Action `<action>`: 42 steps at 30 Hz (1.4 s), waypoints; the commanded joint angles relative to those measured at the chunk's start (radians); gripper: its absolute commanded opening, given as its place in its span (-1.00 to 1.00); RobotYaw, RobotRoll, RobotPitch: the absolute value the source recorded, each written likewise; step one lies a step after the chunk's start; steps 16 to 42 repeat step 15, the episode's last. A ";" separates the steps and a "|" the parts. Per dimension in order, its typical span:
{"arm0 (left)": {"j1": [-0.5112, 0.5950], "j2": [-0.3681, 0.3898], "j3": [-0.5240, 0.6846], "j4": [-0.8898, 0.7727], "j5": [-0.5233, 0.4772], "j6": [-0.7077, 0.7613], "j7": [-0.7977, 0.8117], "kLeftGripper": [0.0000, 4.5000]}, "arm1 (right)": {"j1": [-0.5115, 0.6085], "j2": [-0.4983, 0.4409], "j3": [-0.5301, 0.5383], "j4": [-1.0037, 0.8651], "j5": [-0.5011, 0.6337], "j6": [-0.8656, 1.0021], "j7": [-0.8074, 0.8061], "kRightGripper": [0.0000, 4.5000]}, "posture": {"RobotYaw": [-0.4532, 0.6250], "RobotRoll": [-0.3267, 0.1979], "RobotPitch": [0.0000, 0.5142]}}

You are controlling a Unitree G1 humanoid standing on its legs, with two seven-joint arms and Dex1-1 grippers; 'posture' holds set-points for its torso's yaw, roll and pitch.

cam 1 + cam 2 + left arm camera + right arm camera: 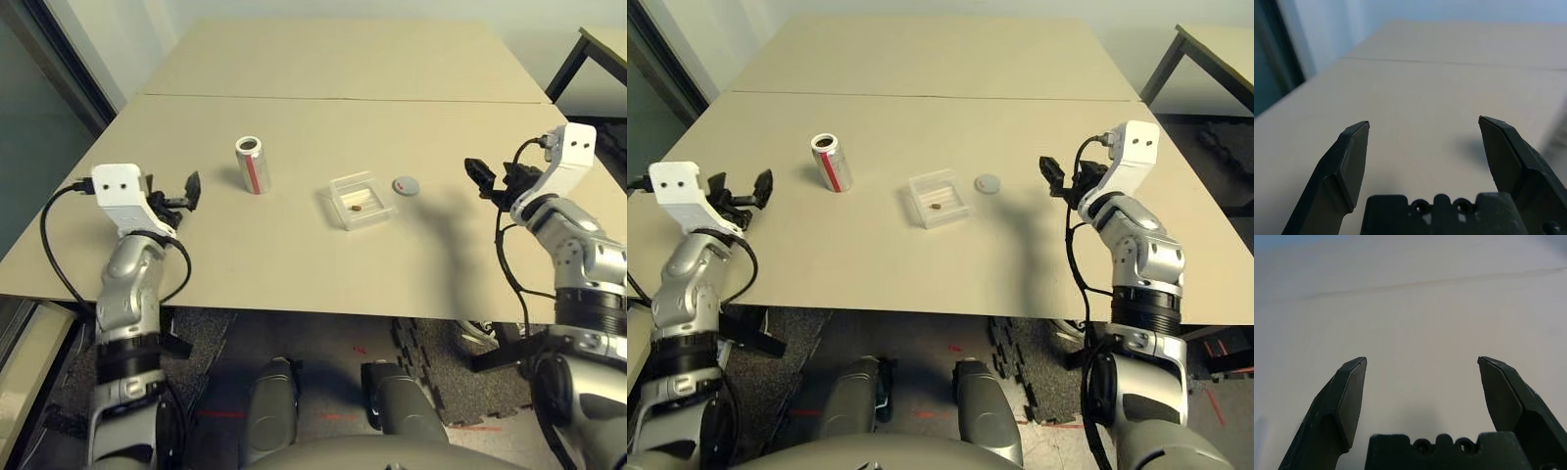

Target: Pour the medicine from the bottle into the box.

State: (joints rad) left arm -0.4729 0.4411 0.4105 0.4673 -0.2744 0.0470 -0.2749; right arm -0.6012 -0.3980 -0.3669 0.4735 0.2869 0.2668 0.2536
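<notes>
Both claws are being held spread and empty above the tabletop [294, 264], the left claw [186, 193] left of the box [361, 201], the right claw [487, 178] to its right. The medicine [358, 207] is lying inside the box. Left of the box, the bottle [253, 164] is standing upright, mouth upward.

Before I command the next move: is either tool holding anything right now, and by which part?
Nothing is held. The left tool and right tool are both open and empty; the bottle stands free on the table.
</notes>
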 commanded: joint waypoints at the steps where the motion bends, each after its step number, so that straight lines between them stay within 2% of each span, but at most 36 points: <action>1: -0.079 0.040 0.006 0.220 0.011 -0.119 -0.050 0.99 | -0.031 -0.002 -0.017 0.156 -0.037 -0.165 -0.050 1.00 | -0.08 0.25 -0.71; 6: -0.222 0.106 -0.029 0.524 0.048 -0.252 -0.131 0.99 | -0.039 -0.025 -0.022 0.281 -0.069 -0.312 -0.122 1.00 | -0.11 0.25 -0.71; 14: -0.326 0.121 -0.076 0.712 0.085 -0.314 -0.192 0.99 | 0.024 -0.027 -0.030 0.260 -0.063 -0.356 -0.175 1.00 | -0.21 0.25 -0.65; 42: -0.331 0.121 -0.077 0.722 0.086 -0.315 -0.196 0.99 | 0.035 -0.026 -0.030 0.247 -0.063 -0.354 -0.181 1.00 | -0.22 0.25 -0.65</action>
